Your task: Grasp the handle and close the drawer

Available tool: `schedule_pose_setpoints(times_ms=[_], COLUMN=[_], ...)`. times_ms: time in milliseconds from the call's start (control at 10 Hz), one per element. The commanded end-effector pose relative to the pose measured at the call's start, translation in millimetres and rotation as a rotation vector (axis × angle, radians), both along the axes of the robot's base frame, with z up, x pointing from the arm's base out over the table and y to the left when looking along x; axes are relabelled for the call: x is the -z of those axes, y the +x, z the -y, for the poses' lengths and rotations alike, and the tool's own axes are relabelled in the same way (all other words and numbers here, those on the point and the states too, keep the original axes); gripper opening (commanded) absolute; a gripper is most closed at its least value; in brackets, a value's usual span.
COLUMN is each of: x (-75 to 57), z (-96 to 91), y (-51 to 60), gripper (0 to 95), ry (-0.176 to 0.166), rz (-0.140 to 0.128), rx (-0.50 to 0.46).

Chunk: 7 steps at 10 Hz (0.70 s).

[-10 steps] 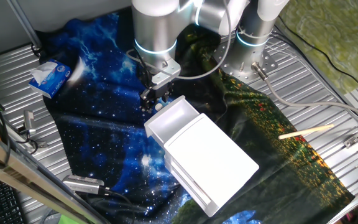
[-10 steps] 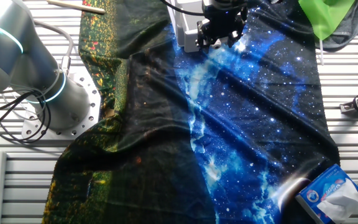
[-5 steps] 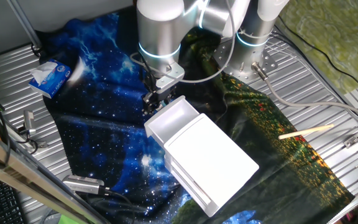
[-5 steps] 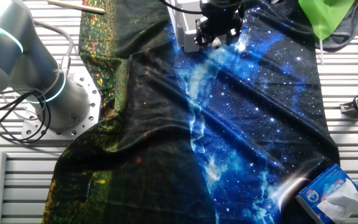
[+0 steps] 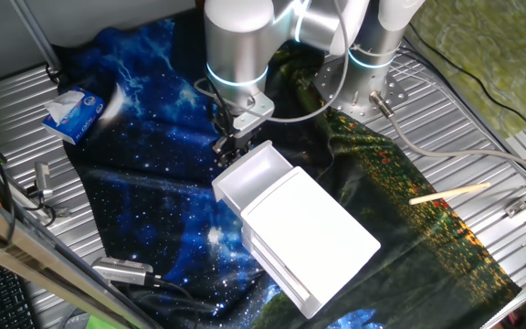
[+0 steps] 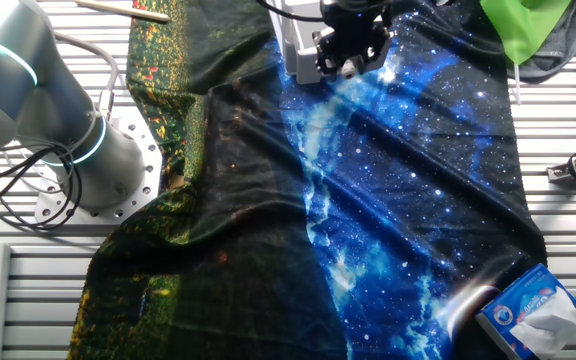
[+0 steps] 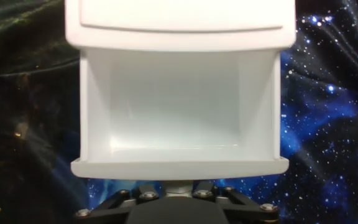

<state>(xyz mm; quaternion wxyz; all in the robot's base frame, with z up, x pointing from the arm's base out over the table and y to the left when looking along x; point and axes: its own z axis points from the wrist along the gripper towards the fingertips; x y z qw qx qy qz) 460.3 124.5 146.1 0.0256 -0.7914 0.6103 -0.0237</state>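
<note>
The gripper (image 7: 179, 188) is seen clamped on the handle (image 7: 179, 185) at the front panel of the pulled-out drawer (image 7: 178, 112), aligned square so 1 push would seat it into the cabinet (image 5: 309, 233).

We saw a ribbed metal table (image 5: 482, 119) carrying a starry blue-and-dark cloth (image 5: 144, 183) spread beneath the jaws.

Drawer (image 7: 179, 165) front wall hard against tool (image 7: 178, 186); cloth (image 5: 144, 219) beside bare.
</note>
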Motion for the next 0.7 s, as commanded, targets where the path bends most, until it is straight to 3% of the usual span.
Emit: schedule_pose_setpoints(times_ms=[100,200,400,700], x=[0.7,1.0,1.1,1.8], z=[-0.4,-0.6,-0.8,-2.5], y=[-1.6,-2.3,-2.6,-1.9], gripper=[38.0,38.0,0.0,0.0], ry=[-0.002,-0.003,-0.005,-0.008], rz=[0.002,0.004,0.004,0.006], rx=[0.000,0.002,0.007,0.015])
